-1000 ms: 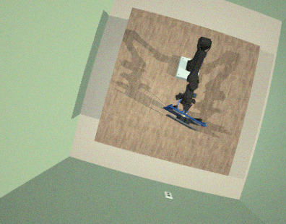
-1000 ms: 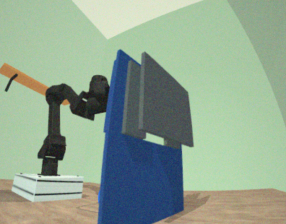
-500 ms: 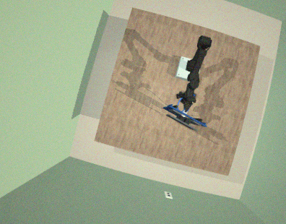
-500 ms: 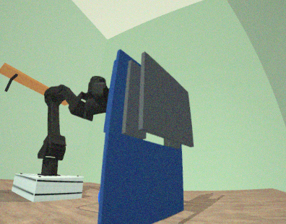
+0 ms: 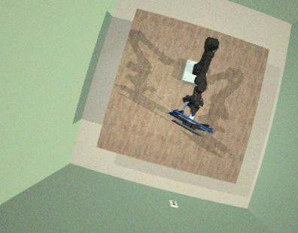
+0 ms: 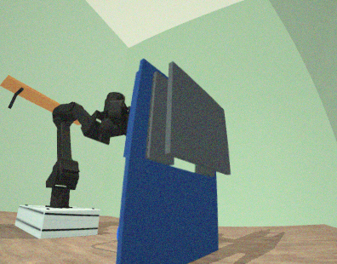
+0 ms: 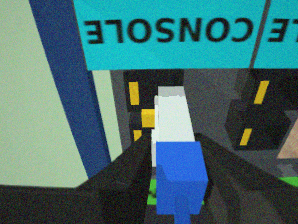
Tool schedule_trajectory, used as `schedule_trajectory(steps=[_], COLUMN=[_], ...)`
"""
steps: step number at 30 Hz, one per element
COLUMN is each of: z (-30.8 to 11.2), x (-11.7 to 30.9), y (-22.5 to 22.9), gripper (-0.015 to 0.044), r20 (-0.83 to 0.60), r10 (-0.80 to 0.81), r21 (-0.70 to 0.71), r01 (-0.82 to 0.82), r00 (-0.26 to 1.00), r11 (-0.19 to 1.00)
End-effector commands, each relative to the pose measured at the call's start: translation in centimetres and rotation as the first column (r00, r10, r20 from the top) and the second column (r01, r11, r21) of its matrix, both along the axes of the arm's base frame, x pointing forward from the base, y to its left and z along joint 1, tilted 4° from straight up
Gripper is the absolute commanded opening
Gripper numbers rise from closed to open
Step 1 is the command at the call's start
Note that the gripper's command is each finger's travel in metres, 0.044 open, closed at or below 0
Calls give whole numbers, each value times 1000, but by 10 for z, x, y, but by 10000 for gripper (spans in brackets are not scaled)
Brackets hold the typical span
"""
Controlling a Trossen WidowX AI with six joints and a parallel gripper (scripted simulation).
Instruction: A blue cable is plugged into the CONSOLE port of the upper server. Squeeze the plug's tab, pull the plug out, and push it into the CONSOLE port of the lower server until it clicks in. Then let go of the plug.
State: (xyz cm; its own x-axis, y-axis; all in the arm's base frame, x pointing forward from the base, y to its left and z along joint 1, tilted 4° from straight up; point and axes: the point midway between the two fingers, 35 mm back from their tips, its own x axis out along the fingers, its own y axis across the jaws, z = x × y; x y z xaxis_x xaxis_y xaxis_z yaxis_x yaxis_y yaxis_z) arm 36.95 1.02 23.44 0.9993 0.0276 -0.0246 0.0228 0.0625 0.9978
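Note:
My gripper (image 5: 192,114) (image 7: 172,140) is shut on the cable's plug. The plug (image 7: 175,117) has a white body and a blue boot (image 7: 180,170), and its white tip points at the dark ports. The blue cable (image 7: 182,219) (image 5: 185,107) runs from the boot. A cyan CONSOLE label (image 7: 170,35), upside down in the wrist view, is above the tip. A dark port block (image 7: 152,78) with yellow marks is behind and left of the tip. Whether the tip is inside a port, and which server this is, I cannot tell. In the exterior view the blue panel hides the fingers.
The tall blue panel (image 5: 205,128) (image 6: 172,213) (image 7: 62,80) stands before the arm, with grey plates (image 6: 197,119) on its far side. Another port block (image 7: 257,117) is to the right in the wrist view. A green strip (image 7: 151,200) is low there. The arm's white base (image 6: 70,221) is behind.

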Motion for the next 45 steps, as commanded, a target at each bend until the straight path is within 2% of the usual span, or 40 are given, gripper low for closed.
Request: schedule_trajectory(steps=[1,45], z=[1,1], x=[-3,-30], y=[1,10], gripper=[0,0], r20=[4,2], r10=[-1,-1], r21=[1,2], r01=[1,1], r00=[1000,1000], r11=[1000,1000])
